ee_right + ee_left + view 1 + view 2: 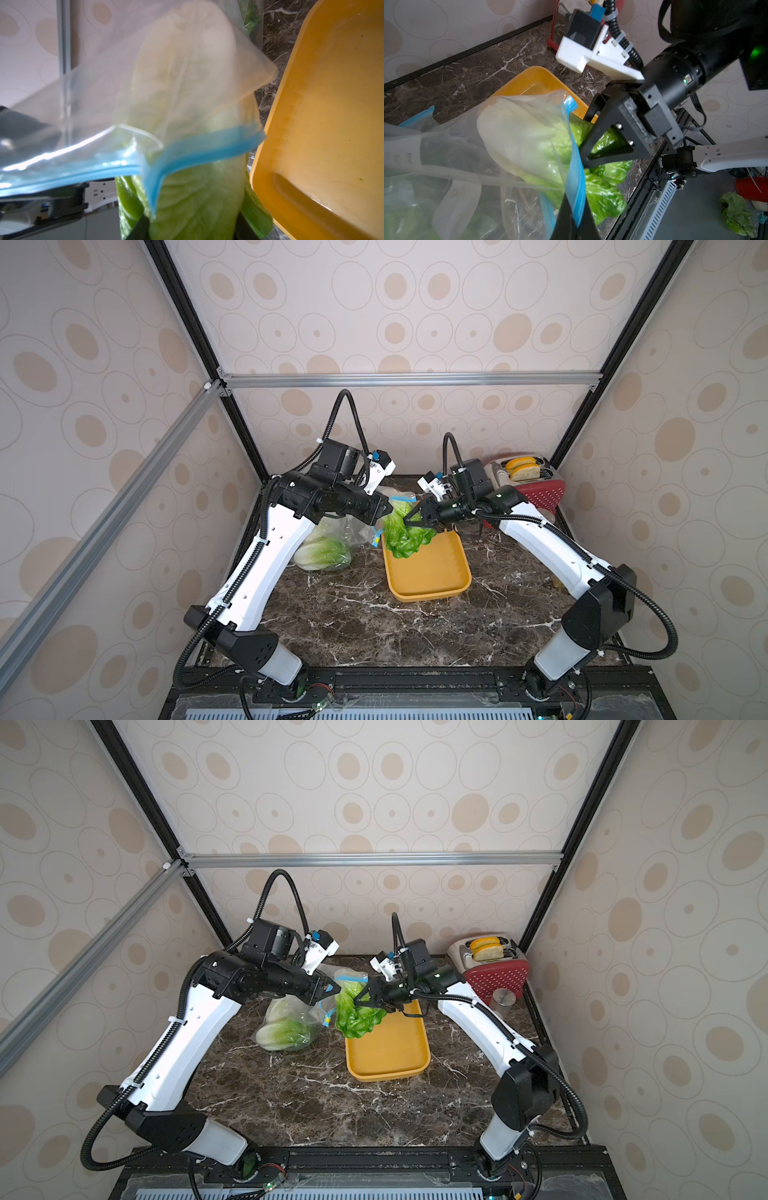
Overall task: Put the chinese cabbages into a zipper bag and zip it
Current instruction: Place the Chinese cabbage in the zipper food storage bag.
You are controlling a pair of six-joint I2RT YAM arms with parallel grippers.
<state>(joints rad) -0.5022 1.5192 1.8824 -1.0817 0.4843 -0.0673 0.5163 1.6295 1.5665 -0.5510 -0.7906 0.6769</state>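
- The left fingers are pressing together on the blue zip strip of the zipper bag, holding its mouth up above the worktop.
- The right fingers are pinching the held chinese cabbage at its leafy end; the right wrist view shows one finger on each side of it.
- The held chinese cabbage is hanging in the air. Its pale base is sitting inside the bag's mouth, past the blue strip. Its green leaves are sticking out over the far corner of the yellow tray.
- The bagged chinese cabbages are lying in the bag's lower end, which is resting on the worktop just beside the tray, under the left arm.
- A toaster with bread slices in it is standing at the back corner, behind the right arm.
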